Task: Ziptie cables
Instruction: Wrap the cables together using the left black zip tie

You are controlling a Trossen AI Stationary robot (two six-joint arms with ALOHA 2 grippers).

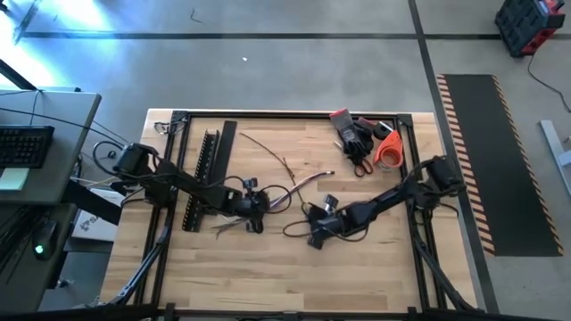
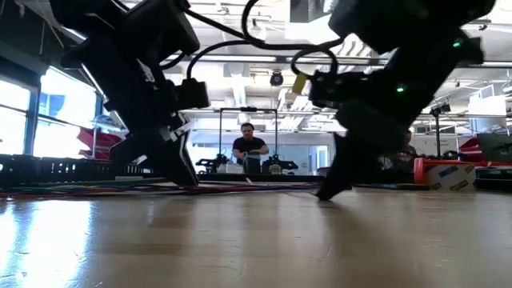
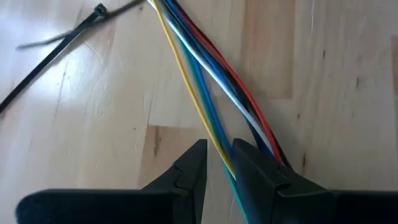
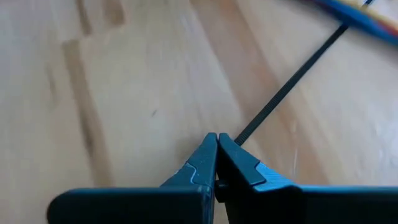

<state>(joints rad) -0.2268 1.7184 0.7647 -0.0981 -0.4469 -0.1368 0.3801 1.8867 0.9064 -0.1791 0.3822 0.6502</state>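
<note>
The cables (image 1: 294, 185), a bunch of thin yellow, blue, white, red and green wires (image 3: 205, 81), lie on the wooden table near its middle. My left gripper (image 1: 260, 203) (image 3: 219, 149) is closed on wires near the bunch's middle. My right gripper (image 1: 314, 234) (image 4: 217, 138) sits nearer the front, right of the left one, shut on a thin black ziptie (image 4: 286, 87). The ziptie runs straight from its fingers to the cables (image 4: 354, 15). In the left wrist view a black ziptie (image 3: 62, 40) lies on the table beside the bunch, its head close to the wires. My left gripper pinches the yellow and green wires (image 3: 214, 138) between its two fingers, coming from above at a slant and pointing along the bunch. The blue, white and red wires pass under and beside one finger (image 3: 255, 165); whether they are held does not show. My right gripper pinches the ziptie's strap (image 4: 245, 129) at its end between its shut fingertips, slanting down from above and at an angle to the strap. The strap leads away straight from the fingers to the cables.
A long black slotted rail (image 1: 201, 174) and a flat black strip (image 1: 223, 156) lie at the left. A dark glove (image 1: 354, 135), scissors (image 1: 359, 160) and an orange roll (image 1: 390, 150) sit at the back right. A person (image 2: 250, 148) stands in the room beyond.
</note>
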